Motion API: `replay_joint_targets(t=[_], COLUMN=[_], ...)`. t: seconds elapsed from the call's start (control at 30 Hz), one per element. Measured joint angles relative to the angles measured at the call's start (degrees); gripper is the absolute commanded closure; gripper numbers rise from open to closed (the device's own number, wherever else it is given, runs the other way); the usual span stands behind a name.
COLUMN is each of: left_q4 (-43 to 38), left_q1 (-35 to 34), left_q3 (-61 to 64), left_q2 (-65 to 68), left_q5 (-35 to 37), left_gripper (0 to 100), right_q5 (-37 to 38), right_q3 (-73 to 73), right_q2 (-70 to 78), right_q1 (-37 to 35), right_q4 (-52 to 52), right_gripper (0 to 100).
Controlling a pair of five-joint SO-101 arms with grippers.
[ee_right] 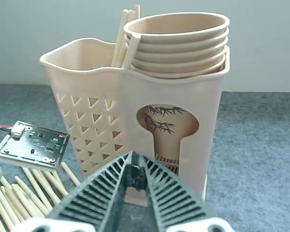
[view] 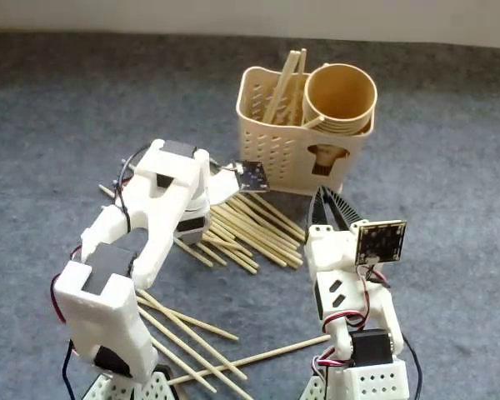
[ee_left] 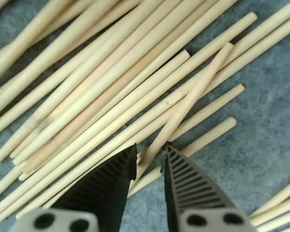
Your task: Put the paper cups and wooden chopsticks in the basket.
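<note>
Left wrist view: left gripper (ee_left: 150, 152) fingers slightly apart, straddling the end of one crossed chopstick (ee_left: 193, 92) atop the pile (ee_left: 87, 96) on the table (ee_left: 266, 145). Close on that one only and lift clear before swinging to the basket (view: 271, 154). Paper cups (view: 340, 98) already inside. Right gripper (ee_right: 134, 166) fingers closed, empty.

**Grey-blue covering (view: 458, 167) below a pale wall (view: 108, 12)**

A felt-like covering with a slightly mottled nap spreads over the whole work surface, from the near edge to the far side and out to left and right. At the far edge it meets a plain, unmarked wall. The light is soft and even, perhaps from above. Shadows on the covering are faint and short.
</note>
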Motion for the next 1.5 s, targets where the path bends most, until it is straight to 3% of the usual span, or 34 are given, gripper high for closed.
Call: replay_joint_targets(t=[0.23,0.83,1.1,1.5], left_q4=[0.1,6.3,11.0,11.6], left_q1=[0.1,2.5,2.5,2.5], left_q3=[0.0,0.0,0.0,0.0], left_q2=[0.1,0.1,-9.7,-24.6], left_q5=[-0.1,0.0,0.0,0.0], left_gripper=[99,100,100,100], right_q5=[0.0,0.0,0.2,0.2], right_q3=[0.0,0.0,0.0,0.0], right_q2=[0.0,0.0,0.0,0.0], right_q1=[0.0,0.0,0.0,0.0], right_q4=[0.0,0.0,0.0,0.0], right_gripper=[99.2,99.2,99.2,99.2])
